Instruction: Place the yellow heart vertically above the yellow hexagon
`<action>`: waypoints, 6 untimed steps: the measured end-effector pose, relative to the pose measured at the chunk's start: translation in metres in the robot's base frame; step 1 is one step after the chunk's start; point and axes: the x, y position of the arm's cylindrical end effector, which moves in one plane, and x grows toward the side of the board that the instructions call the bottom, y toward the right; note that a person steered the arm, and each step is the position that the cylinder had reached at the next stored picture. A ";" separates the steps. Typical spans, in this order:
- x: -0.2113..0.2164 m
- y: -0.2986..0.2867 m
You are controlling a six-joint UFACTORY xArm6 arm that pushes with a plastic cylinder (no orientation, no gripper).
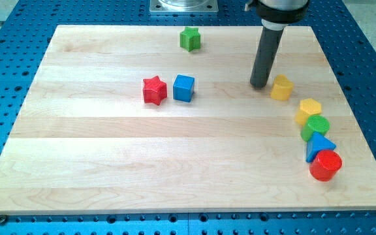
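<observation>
The yellow heart (pixel 281 87) lies on the wooden board at the view's right, upper half. The yellow hexagon (pixel 309 110) lies a little below and to the right of it, with a small gap between them. My tip (pixel 260 84) rests on the board just left of the yellow heart, close to or touching its left side. The dark rod rises from it toward the view's top.
A green block (pixel 316 126), a blue triangle (pixel 319 145) and a red cylinder (pixel 325 165) run in a curved row below the hexagon. A red star (pixel 155 90) and a blue cube (pixel 183 87) sit at centre left. A green star (pixel 190 39) lies near the top edge.
</observation>
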 end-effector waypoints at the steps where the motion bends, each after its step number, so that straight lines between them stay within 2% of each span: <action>1: 0.011 0.023; 2: 0.024 0.034; 4: 0.022 0.059; 5: 0.005 -0.005; 6: 0.119 -0.060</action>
